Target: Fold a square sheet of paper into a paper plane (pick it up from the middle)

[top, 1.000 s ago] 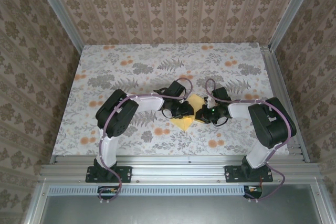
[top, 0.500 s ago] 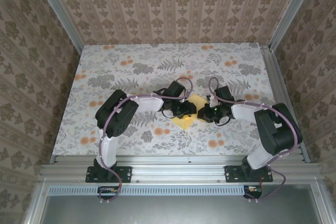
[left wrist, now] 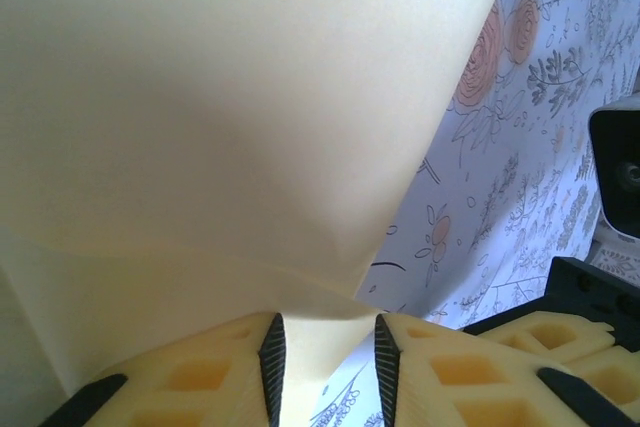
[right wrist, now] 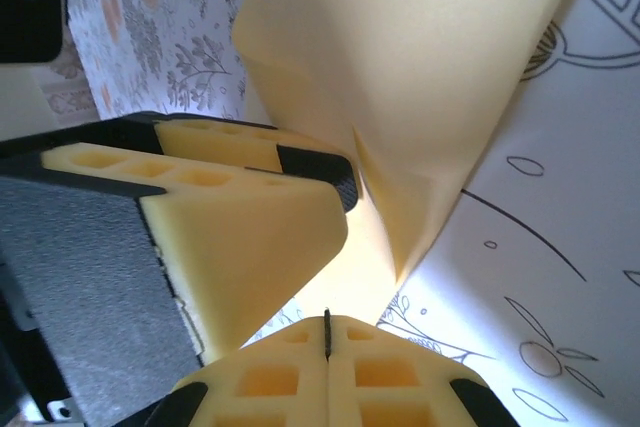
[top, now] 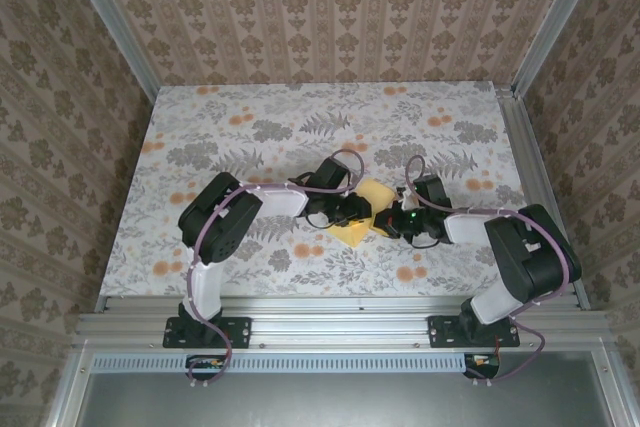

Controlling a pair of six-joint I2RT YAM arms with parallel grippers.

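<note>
Paper [top: 352,233] sits mid-frame from above, between both claws; the right arm's elbow has swung toward lower right, drawing the right claw [top: 393,222] slightly outward. Left wrist: the left claw [left wrist: 325,342] is half-parted, loosely straddling a fold. Right wrist: the right claw is clenched, seemingly on the paper's edge, so a crease looks under way.
</note>
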